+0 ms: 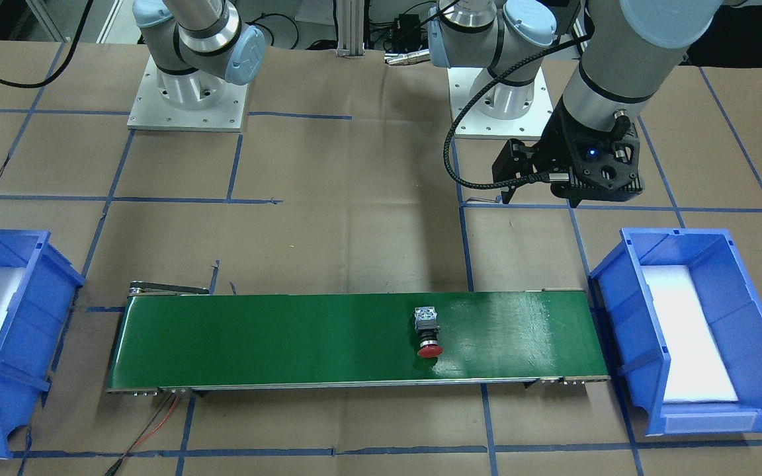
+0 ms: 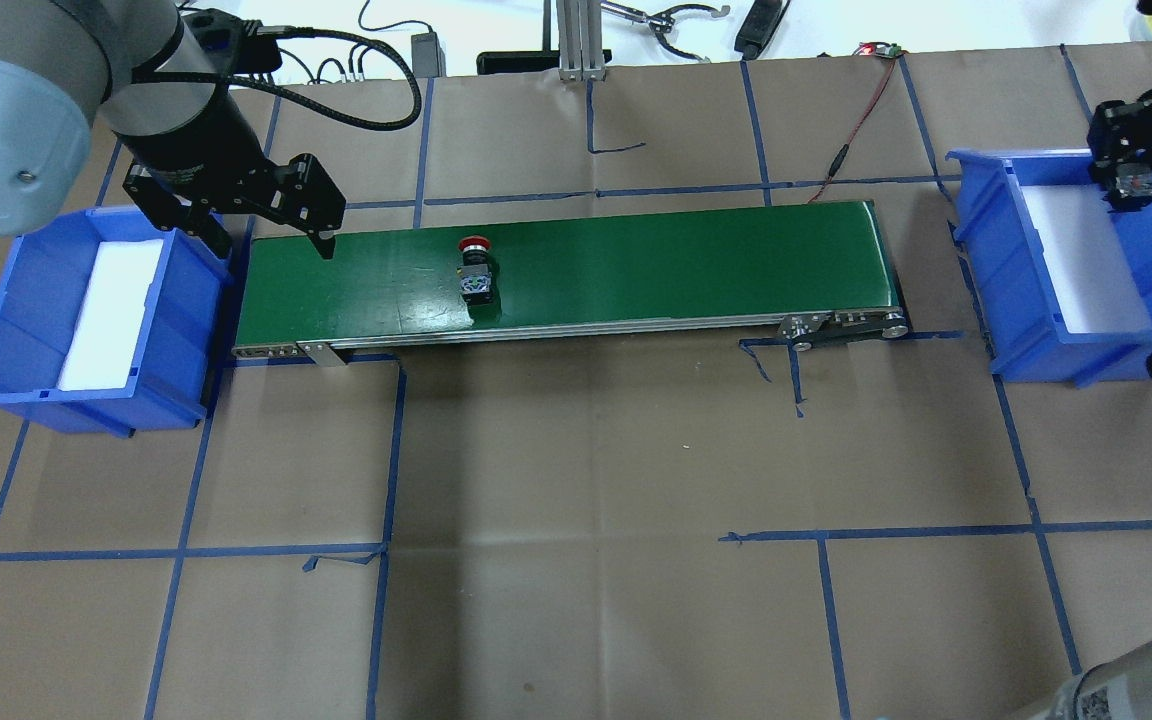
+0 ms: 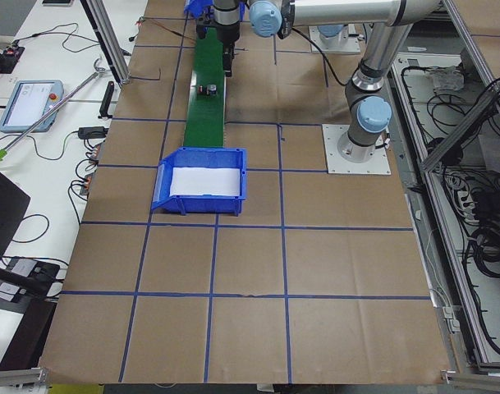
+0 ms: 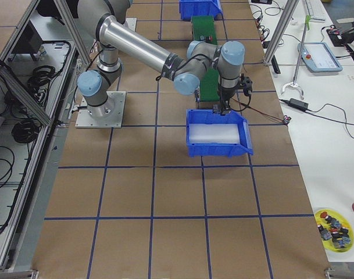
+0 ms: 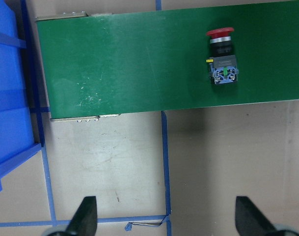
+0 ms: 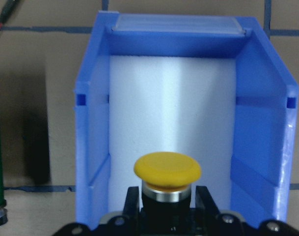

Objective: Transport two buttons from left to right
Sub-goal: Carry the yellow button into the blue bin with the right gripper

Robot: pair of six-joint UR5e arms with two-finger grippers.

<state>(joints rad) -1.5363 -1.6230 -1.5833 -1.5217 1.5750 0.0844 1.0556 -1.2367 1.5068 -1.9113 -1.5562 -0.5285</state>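
Now the right gripper (image 6: 168, 196) clamps the yellow-capped button (image 6: 167, 169) over the right blue bin (image 6: 93, 147), seemingly to drop it; the left gripper (image 2: 271, 242) hangs open, the red-capped button (image 2: 477, 270) lying on the conveyor belt (image 2: 656, 265).

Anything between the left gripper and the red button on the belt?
No. In the overhead view, only bare green conveyor belt runs from the open left gripper to the red button.
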